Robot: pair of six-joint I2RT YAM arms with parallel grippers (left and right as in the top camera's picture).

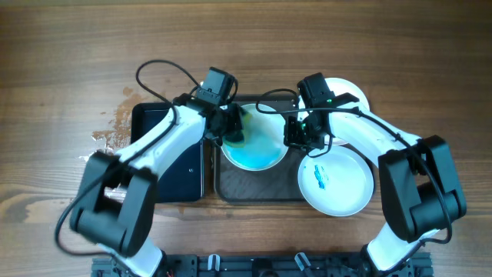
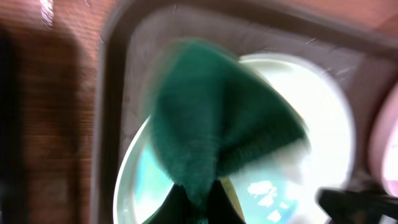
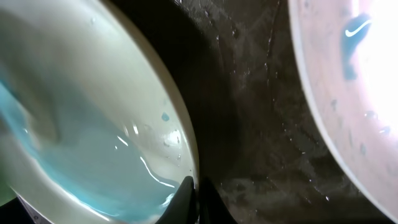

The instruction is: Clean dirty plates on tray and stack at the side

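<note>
A white plate (image 1: 254,146) smeared wet blue lies on the dark tray (image 1: 257,188). My left gripper (image 1: 231,123) is shut on a green sponge (image 1: 235,132) that presses on the plate's back left part. In the left wrist view the sponge (image 2: 217,124) covers much of the plate (image 2: 317,124). My right gripper (image 1: 296,137) is shut on this plate's right rim; the right wrist view shows its jaws (image 3: 194,194) pinching the rim (image 3: 186,143). A second plate (image 1: 338,181) with a blue smear overlaps the tray's right edge. A third plate (image 1: 347,91) lies at the back right, partly hidden by the arm.
A smaller glossy black tray (image 1: 165,154) lies left of the dark tray, under my left arm. White crumbs or stains (image 1: 115,127) mark the wood at its far left. The second plate (image 3: 354,93) is close to my right gripper across the tray floor (image 3: 249,124).
</note>
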